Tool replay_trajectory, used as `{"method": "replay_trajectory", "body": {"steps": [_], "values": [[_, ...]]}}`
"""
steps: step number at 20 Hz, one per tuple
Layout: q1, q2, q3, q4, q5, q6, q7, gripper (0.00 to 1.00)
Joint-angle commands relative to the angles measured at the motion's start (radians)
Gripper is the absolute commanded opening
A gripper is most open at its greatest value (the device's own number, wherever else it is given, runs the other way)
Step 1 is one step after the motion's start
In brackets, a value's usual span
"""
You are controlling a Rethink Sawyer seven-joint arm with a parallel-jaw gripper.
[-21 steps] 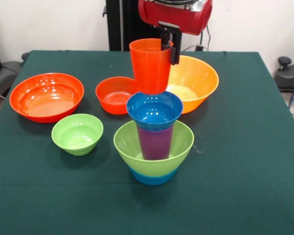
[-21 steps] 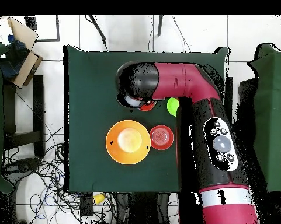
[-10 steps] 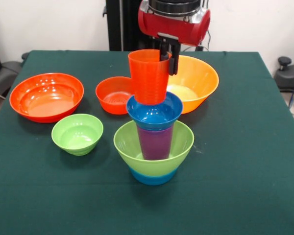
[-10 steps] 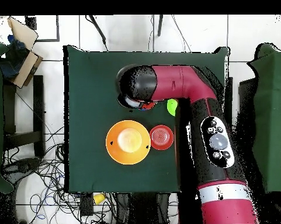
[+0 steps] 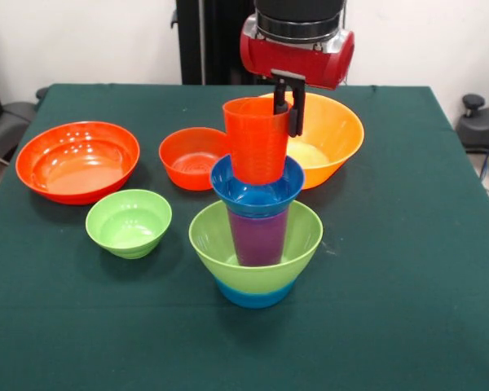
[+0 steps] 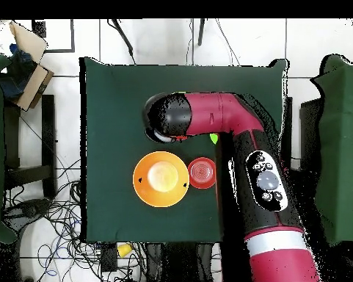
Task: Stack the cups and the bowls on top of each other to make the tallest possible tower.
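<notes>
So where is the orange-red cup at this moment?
In the front view, the orange-red cup sits in the dark blue bowl atop the tower, near table centre, with the claw gripping its rim.

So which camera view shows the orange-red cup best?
The front view. There the orange-red cup shows whole, its base sitting in the dark blue bowl, with the gripper at its rim. In the overhead view the arm hides it completely.

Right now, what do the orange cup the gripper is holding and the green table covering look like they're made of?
The orange cup looks like smooth, slightly translucent plastic: light glows through its wall and it has a soft sheen. The table covering looks like matte dark green cloth, felt perhaps: no glare, and faint creases near its edges.
</notes>
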Motion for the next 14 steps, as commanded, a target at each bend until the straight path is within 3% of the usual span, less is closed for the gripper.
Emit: {"method": "replay_trajectory", "body": {"steps": [1,14], "values": [[0.029,0.017,-0.006,0.116,-0.062,-0.069,-0.041,0.0],[0.055,0.033,-0.033,0.081,-0.099,-0.074,-0.028,0.0]]}}
